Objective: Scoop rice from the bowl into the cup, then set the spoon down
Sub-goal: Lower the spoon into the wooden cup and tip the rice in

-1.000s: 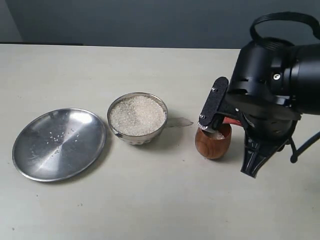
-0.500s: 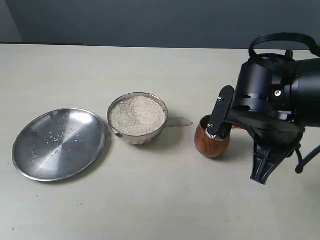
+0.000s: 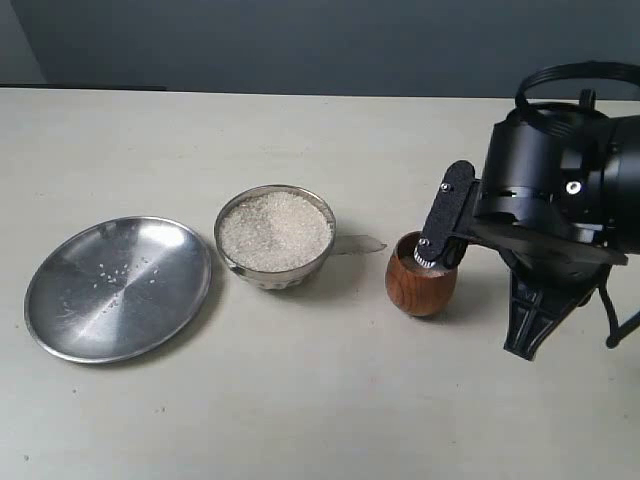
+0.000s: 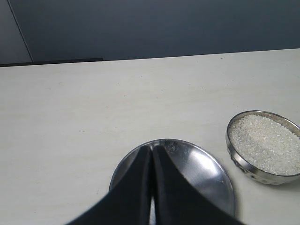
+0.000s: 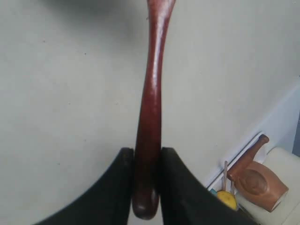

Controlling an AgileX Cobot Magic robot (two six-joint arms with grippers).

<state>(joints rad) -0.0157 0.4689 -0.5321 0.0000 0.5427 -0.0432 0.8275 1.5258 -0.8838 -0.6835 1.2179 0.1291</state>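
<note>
The right gripper point(image 5: 146, 161) is clamping the slim dark reddish-brown wooden spoon point(image 5: 152, 89) by its handle end, giving the scoop reach beyond the fingertips. The hidden scoop is probably tipping into the small barrel-shaped brown wooden cup point(image 3: 420, 290) off to the left of them. The shiny steel bowl point(image 3: 275, 275) of white rice point(image 3: 275, 228) is sitting well apart, leaving bare pale table point(image 3: 330, 400) around the cup for laying the spoon down. The left gripper point(image 4: 153, 151) is hanging empty, fingers together.

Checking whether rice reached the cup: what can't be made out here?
- Spoon scoop: cut off by the right wrist view's edge; behind the right gripper in the exterior view.
- Cup contents: exterior view, gripper finger partly covers the mouth.
- Grains on plate: exterior view, too small to count.
</note>
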